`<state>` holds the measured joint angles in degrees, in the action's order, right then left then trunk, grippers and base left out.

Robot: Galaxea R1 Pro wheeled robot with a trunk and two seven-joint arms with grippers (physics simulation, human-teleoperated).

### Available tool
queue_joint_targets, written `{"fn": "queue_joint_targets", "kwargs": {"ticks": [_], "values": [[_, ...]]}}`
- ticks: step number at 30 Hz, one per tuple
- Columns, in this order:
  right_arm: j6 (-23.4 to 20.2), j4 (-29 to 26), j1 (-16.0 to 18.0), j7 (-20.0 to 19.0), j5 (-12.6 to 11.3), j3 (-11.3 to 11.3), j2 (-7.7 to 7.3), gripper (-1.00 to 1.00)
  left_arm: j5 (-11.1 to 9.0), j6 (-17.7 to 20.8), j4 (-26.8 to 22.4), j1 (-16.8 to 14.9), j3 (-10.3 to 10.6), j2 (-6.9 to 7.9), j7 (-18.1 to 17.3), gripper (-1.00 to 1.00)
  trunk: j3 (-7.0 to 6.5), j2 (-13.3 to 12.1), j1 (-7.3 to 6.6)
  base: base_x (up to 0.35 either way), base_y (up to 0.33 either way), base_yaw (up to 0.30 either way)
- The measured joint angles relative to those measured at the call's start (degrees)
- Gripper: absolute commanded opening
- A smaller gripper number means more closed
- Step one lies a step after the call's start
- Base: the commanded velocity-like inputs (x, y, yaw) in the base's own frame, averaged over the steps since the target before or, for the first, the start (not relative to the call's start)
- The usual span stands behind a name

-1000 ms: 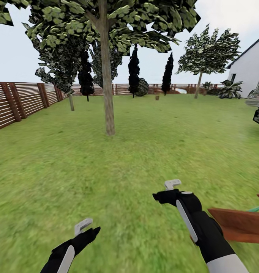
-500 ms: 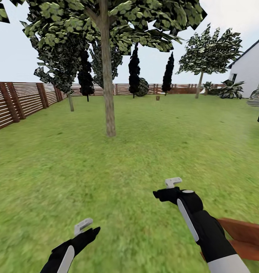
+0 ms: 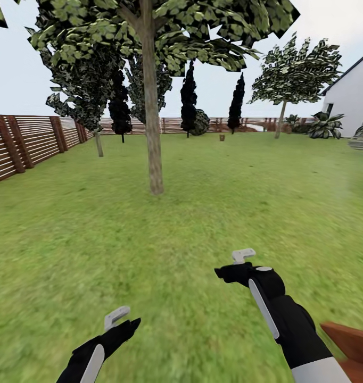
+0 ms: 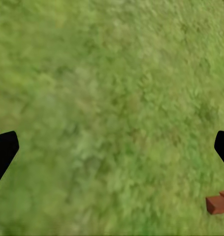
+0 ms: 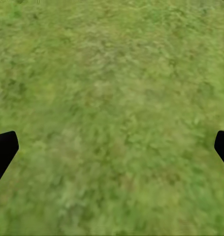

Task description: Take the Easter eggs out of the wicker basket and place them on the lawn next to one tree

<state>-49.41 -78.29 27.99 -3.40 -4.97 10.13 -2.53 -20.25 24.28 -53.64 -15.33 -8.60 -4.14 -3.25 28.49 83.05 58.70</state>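
Transit across the lawn (image 3: 69,223), both tools empty and spread.

We carry our left tool (image 3: 116,317) and right tool (image 3: 240,257) low and forward over bare grass, fingers wide apart in the wrist views, ready for the eggs. A small brown thing, perhaps the wicker basket (image 3: 221,137), stands by the far fence (image 3: 27,141), well past the tree (image 3: 152,133); a red-brown wooden piece (image 3: 352,343) sits beside our right arm.

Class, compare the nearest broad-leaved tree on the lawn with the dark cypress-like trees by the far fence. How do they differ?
The nearest tree shows a bare, pale trunk under a broad green canopy; the cypress-like trees are narrow, near-black columns with foliage almost to the ground. The tree stands mid-lawn; the cypresses line the fence. Both stand upright.
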Motion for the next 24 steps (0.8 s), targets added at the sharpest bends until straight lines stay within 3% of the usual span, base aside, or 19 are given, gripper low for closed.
{"fn": "queue_joint_targets", "kwargs": {"ticks": [24], "values": [[0.0, -0.6, 0.0, 0.0, 0.0, 0.0, -0.06, 1.0, 0.0, 0.0, 0.0, 0.0, 0.0, 0.07, 0.0, 1.0, 0.0, 0.0, 0.0, 0.321, 0.027, 0.0]]}}
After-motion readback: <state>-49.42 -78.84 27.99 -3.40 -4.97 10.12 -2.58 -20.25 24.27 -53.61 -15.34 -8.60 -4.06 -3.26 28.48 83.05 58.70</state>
